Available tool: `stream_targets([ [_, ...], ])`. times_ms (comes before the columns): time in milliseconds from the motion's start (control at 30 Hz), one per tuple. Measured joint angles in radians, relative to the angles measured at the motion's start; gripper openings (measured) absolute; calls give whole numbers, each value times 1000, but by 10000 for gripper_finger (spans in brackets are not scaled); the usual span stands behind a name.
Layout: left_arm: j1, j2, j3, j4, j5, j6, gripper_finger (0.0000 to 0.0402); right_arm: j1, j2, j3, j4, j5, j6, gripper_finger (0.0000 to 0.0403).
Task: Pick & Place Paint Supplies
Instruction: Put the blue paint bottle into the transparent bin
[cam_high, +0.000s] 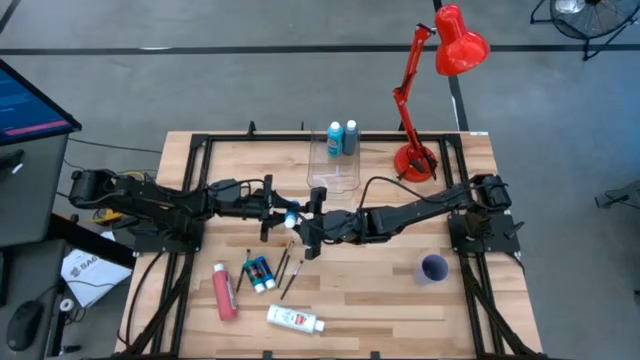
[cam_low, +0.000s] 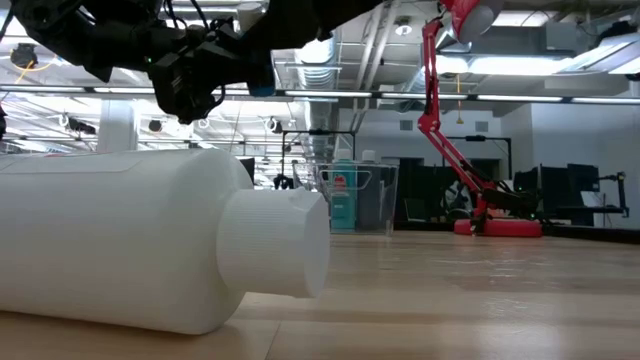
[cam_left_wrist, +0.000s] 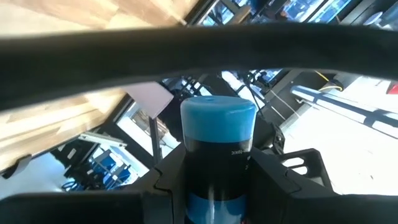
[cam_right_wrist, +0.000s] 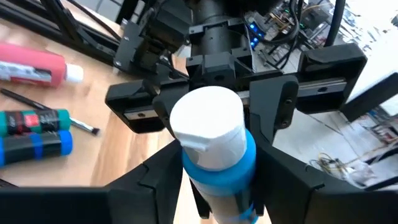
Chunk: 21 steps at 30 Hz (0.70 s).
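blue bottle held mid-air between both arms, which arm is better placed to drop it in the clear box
Right, probably. The right pincer is still closing on the blue plastic bottle with white cap, held by the left pincer, but it sits slightly nearer the clear plastic box.

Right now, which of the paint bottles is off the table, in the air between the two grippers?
The light blue bottle with the white cap, gripped mid-air by the left gripper, with the right gripper still closing on it. The pink-red bottle and white bottle lie flat on the table.

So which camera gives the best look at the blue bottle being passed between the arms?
The right wrist view: the blue bottle fills the frame, white cap first, gripped by the left pincer. The left wrist view shows its blue base, the high view a small speck at centre table, and the low view barely anything.
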<state>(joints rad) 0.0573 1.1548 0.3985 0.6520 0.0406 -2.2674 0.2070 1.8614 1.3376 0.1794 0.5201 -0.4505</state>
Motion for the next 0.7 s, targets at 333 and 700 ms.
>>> stream_targets([
  [333,0,2,0,-16,2,8,113,12,-2,3,-75,12,-5,147],
  [700,-1,-1,3,8,0,64,113,33,1,97,-198,68,7,134],
])
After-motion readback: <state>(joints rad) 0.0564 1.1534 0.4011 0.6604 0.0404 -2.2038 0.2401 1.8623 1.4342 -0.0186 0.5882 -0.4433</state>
